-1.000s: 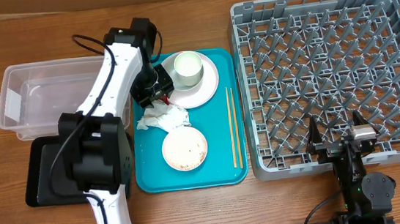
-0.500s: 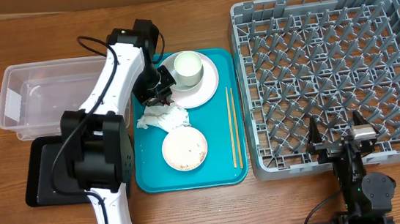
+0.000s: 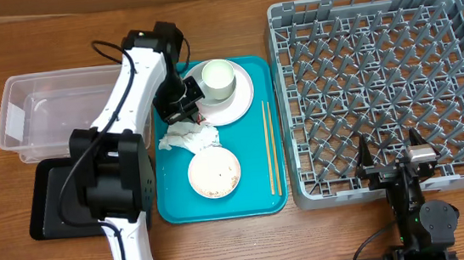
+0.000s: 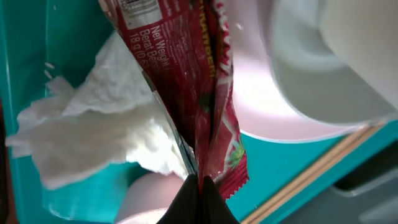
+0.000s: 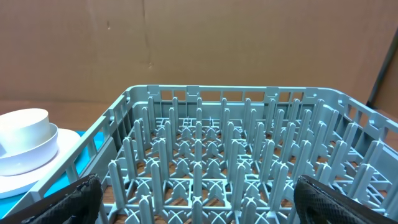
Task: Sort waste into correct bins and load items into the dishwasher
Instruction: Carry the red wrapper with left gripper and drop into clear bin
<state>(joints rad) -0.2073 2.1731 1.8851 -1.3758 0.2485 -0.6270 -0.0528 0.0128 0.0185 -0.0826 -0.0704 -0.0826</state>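
My left gripper (image 3: 181, 109) is shut on the red snack wrapper (image 4: 186, 81), which hangs from the fingertips (image 4: 198, 186) over the teal tray, between the crumpled white tissue (image 3: 188, 136) and the whitish-pink plate (image 3: 231, 106). The tissue also shows in the left wrist view (image 4: 93, 137). A pale cup (image 3: 217, 78) stands on the plate. A small white bowl (image 3: 214, 172) with a few grains lies below the tissue. Chopsticks (image 3: 270, 148) lie along the tray's right side. My right gripper (image 3: 391, 159) is open and empty at the near edge of the grey dish rack (image 3: 382, 90).
The teal tray (image 3: 260, 197) sits mid-table. The clear plastic tub (image 3: 43, 114) is to its left, with the black tray (image 3: 51, 203) in front of it, partly under my left arm. In the right wrist view the rack's pegs (image 5: 211, 155) fill the lower middle of the frame.
My left gripper has shifted slightly to the right with the red wrapper held in it. The right arm has not moved.
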